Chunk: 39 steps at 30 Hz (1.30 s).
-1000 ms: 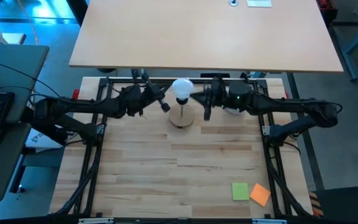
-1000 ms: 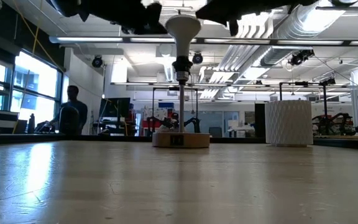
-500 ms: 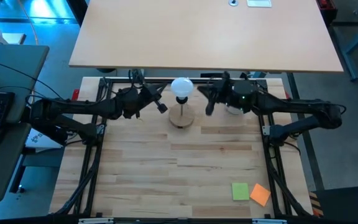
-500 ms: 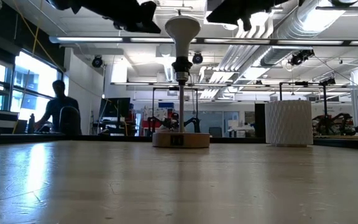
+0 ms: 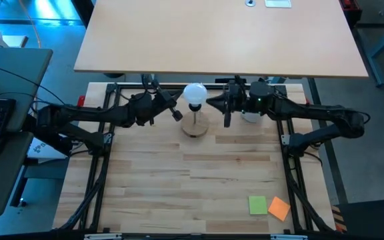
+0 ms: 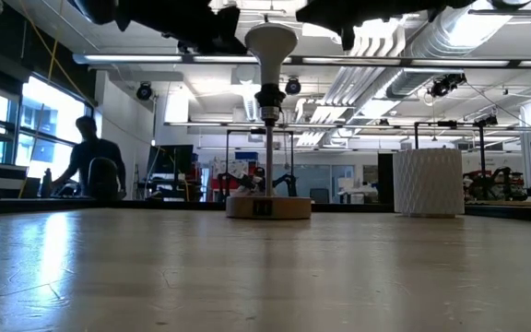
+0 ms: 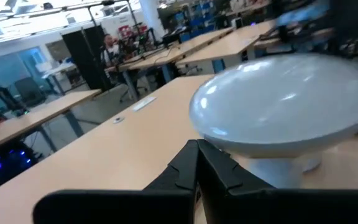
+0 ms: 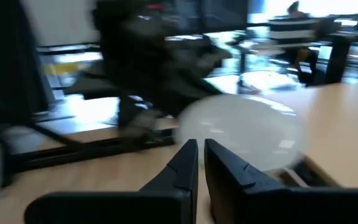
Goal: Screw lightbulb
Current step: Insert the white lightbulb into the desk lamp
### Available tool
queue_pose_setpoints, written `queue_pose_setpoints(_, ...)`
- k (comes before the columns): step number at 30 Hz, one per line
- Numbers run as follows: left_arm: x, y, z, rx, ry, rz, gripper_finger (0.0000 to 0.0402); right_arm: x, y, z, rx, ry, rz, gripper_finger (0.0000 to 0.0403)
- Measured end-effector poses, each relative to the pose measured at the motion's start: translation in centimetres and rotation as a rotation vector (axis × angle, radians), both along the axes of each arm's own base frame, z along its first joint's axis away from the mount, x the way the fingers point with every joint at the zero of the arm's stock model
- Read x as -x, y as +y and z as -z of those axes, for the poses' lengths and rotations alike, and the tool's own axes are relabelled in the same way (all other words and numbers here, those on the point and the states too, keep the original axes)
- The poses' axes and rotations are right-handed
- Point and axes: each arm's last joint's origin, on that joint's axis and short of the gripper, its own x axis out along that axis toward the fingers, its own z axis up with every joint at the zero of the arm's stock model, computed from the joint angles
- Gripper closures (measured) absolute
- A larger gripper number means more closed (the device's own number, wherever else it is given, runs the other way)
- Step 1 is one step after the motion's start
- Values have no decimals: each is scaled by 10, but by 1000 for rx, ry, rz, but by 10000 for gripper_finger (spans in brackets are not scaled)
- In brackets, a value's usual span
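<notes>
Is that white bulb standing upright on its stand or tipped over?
Upright. In the low view the lightbulb sits globe-up on the socket atop the stand's straight post, above the round wooden base.

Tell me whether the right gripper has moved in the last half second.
Yes. In the high view the right gripper has swung back toward the lightbulb, closing the gap seen earlier; the wooden stand stayed put.

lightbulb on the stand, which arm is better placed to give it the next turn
Neither clearly. In the high view both grippers sit close beside the lightbulb, level with the globe. Both grippers look shut in the wrist views, so either must open first.
</notes>
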Motion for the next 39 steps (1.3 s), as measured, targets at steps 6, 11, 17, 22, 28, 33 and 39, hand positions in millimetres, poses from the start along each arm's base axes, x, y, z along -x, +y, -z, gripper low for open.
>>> queue_pose_setpoints(6,0,15,6,5,28,-53,401,-3,16,-1,18,-12,-129,378)
queue_pose_setpoints(11,8,15,1,-21,61,-120,401,4,18,-4,51,14,-105,378)
queue_pose_setpoints(17,12,0,-7,-25,50,-83,401,13,-2,-4,69,63,195,378)
queue_pose_setpoints(22,10,-13,-7,-25,50,-35,401,17,-20,-1,57,73,290,378)
queue_pose_setpoints(28,8,-22,-7,-19,40,17,401,12,-37,7,24,79,315,378)
queue_pose_setpoints(33,8,-18,-7,-13,34,3,401,1,-36,14,-7,68,165,378)
queue_pose_setpoints(39,10,-8,-7,-7,30,-6,401,-4,-21,11,3,37,86,378)
